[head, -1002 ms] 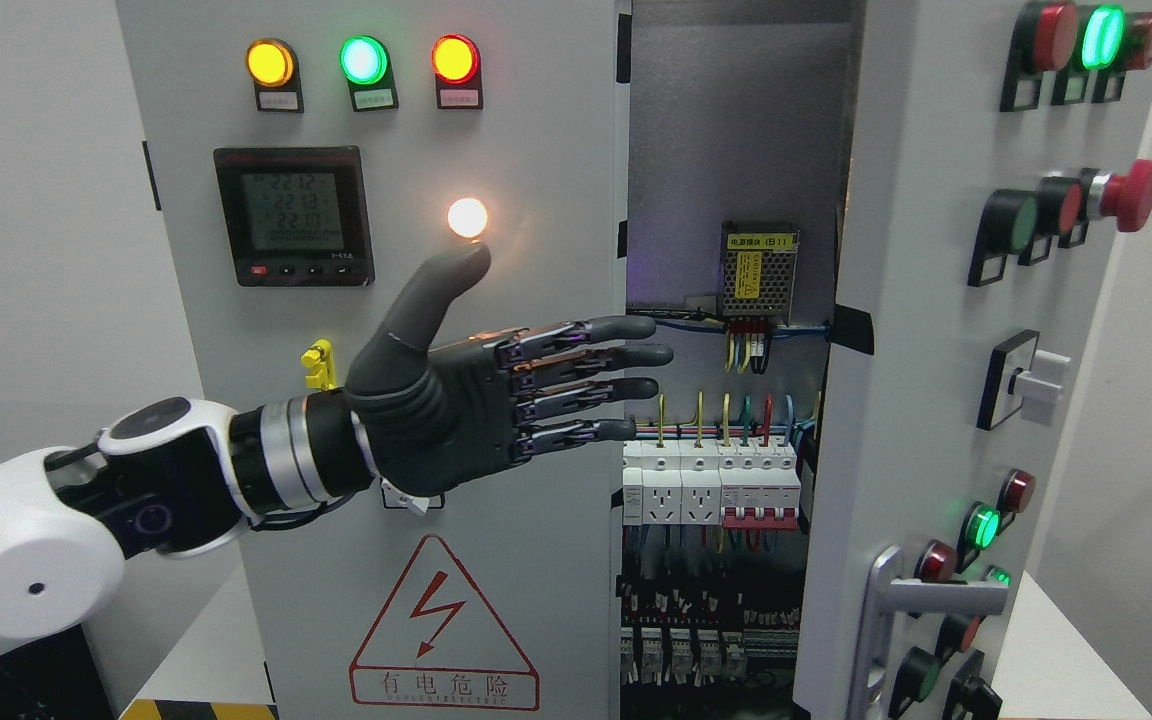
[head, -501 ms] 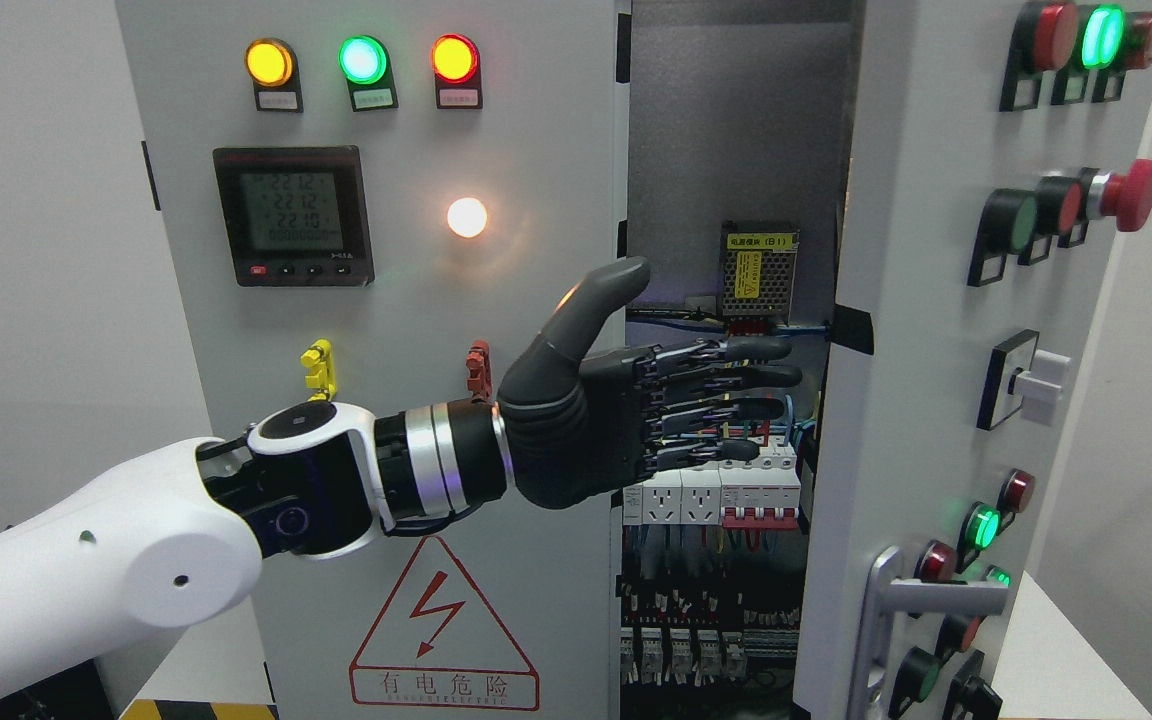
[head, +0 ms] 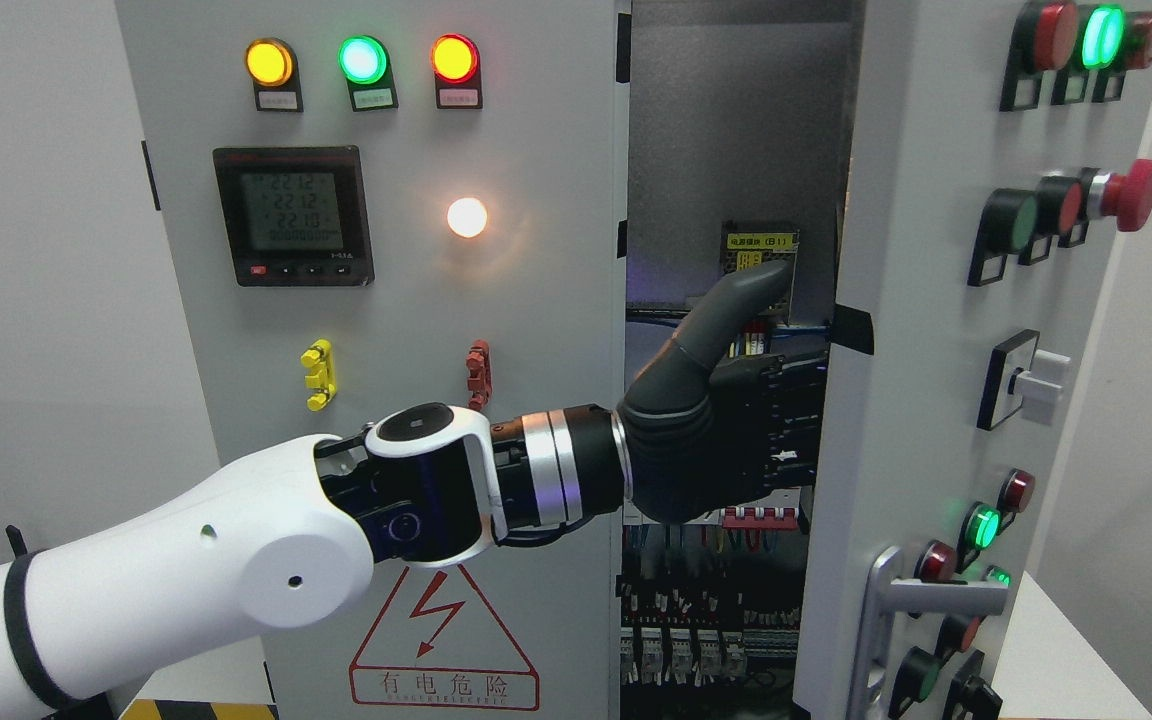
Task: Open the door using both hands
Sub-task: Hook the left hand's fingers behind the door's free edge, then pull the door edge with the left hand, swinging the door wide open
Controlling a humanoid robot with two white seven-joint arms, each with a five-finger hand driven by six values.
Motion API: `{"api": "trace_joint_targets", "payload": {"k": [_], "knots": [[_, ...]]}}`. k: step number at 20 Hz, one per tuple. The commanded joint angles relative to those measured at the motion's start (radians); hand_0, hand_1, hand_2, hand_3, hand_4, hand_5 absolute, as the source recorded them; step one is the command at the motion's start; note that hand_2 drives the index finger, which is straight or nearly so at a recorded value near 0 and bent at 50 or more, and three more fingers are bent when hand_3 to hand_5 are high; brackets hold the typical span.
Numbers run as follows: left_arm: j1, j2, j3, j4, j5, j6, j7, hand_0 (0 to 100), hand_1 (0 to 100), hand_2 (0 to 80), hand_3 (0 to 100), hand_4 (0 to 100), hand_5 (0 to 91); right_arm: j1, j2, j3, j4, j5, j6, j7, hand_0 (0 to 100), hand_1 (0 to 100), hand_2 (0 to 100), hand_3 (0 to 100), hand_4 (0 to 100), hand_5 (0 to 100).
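In the head view I have the left hand stretched across the middle of the frame, its white arm coming up from the lower left corner. Half a second ago that hand sat in front of the gap between the two cabinet doors with all four fingers laid out straight and visible; a full second ago it was further left, over the left door beneath the glowing white lamp. Now it has travelled to the right, and the fingers have gone behind the edge of the right door, at centre right. I see the thumb raised and pointing toward the upper right, in front of the yellow-labelled module, while the four fingers are hidden past the door edge, so I cannot tell whether they are curled on it or merely reaching in.

The right door stands partly open, swung toward me, its face carrying green and red indicator lights and a silver handle at lower right; it sits just as it did in both earlier pictures. The gap in the centre shows wiring and a row of breakers, now partly covered by the palm. The meter display at upper left and the yellow, green and red lamps above it are unchanged.
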Motion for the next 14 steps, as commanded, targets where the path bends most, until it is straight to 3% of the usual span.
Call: {"api": "trace_joint_targets", "payload": {"k": [1, 6, 10, 14], "knots": [[0.001, -0.161, 0.033, 0.057, -0.001, 0.000, 0.000, 0, 0, 0.0, 0, 0, 0.0, 0.000, 0.000, 0.000, -0.001, 0.000, 0.000, -0.001, 38, 0, 0, 0, 0, 0], [-0.001, -0.244, 0.047, 0.097, -0.018, 0.002, 0.004, 0, 0, 0.0, 0, 0, 0.0, 0.000, 0.000, 0.000, 0.001, 0.000, 0.000, -0.001, 38, 0, 0, 0, 0, 0], [-0.001, -0.316, 0.057, 0.095, -0.045, 0.003, 0.075, 0, 0, 0.0, 0, 0, 0.0, 0.000, 0.000, 0.000, 0.001, 0.000, 0.000, -0.001, 39, 0, 0, 0, 0, 0], [0.001, -0.399, 0.100, 0.100, -0.081, 0.040, 0.081, 0, 0, 0.0, 0, 0, 0.0, 0.000, 0.000, 0.000, -0.001, 0.000, 0.000, -0.001, 39, 0, 0, 0, 0, 0]]}}
